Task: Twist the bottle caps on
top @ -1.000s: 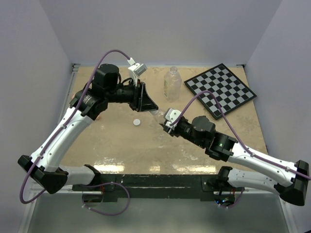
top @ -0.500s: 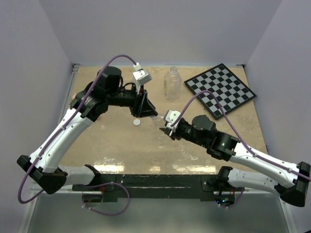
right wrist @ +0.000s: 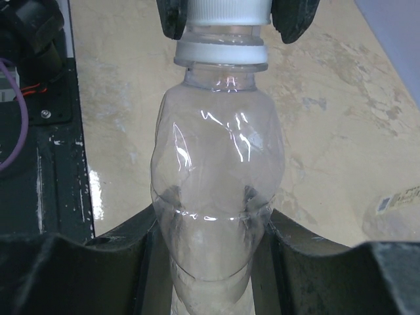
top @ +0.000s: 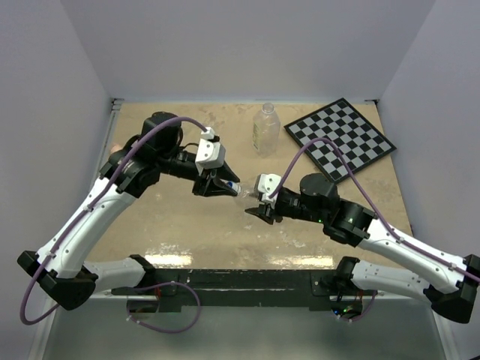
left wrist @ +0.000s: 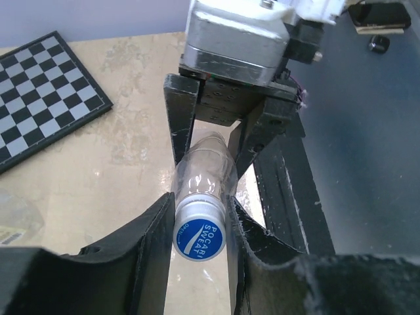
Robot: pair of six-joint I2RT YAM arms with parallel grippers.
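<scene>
The small clear bottle (top: 242,194) hangs above the table between both grippers. My right gripper (top: 253,205) is shut on its body (right wrist: 216,190), the fingers (right wrist: 131,243) pressing either side. A blue-topped cap (left wrist: 200,231) sits on the bottle's neck. My left gripper (top: 231,187) is shut on that cap, its pads (left wrist: 154,230) against the ribbed side. In the right wrist view the cap (right wrist: 226,10) shows at the top, pinched by the left jaws above the neck ring. The large clear bottle (top: 265,129) stands upright and uncapped at the back.
A black-and-white checkerboard (top: 341,139) lies at the back right, also in the left wrist view (left wrist: 39,92). The dark base rail (top: 240,279) runs along the table's near edge. White walls close in the table's left, back and right.
My left gripper has swung nearer, its wrist turning, and now covers the spot where a white cap lay. The right gripper edged nearer with the small bottle.
</scene>
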